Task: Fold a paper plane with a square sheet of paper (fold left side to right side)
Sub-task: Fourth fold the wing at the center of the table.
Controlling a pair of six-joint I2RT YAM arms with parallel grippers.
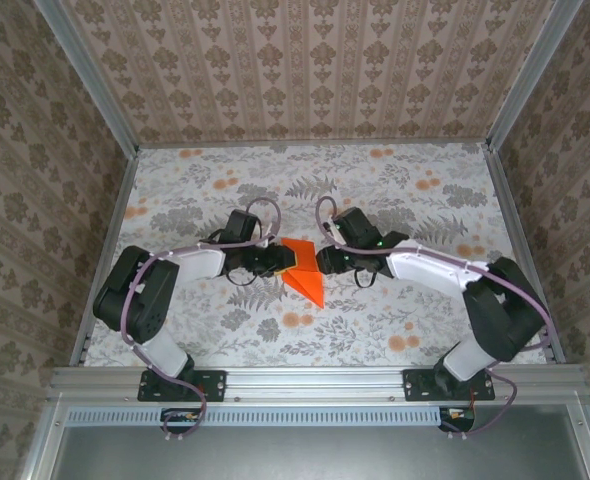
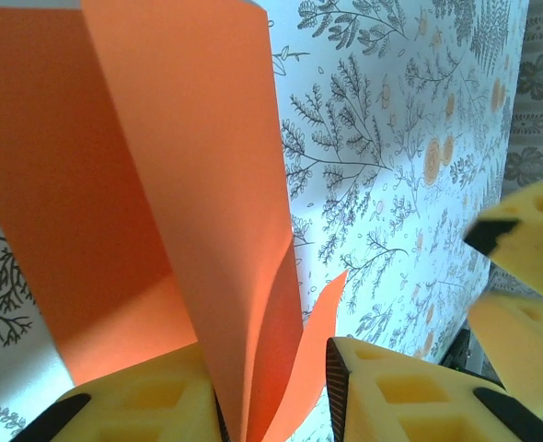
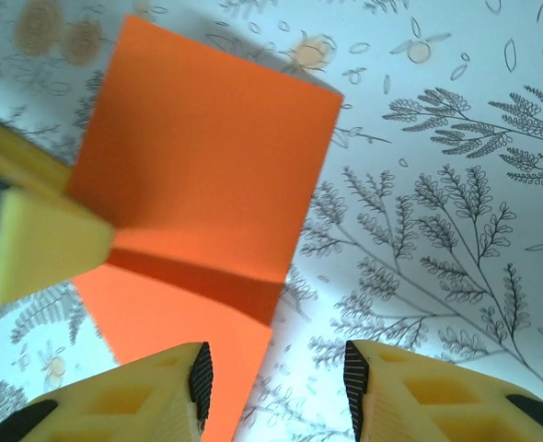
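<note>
Fixed camera overlooks the table (image 1: 425,330) from above; close wrist cameras share the orange sheet (image 3: 207,157).

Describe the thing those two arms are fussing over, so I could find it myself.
Start at the leaf-printed table and look to its middle, between the left gripper and the right gripper. There sits the square sheet of paper, partly folded. It is solid bright orange, unlike the small pale-orange printed flowers around it.

The square sheet of paper (image 1: 300,268), thin and bright solid orange, lies mid desk (image 1: 425,330). It is creased: one part rests flat, the other flap stands raised and curls upward. A pointed corner aims near and right.
</note>
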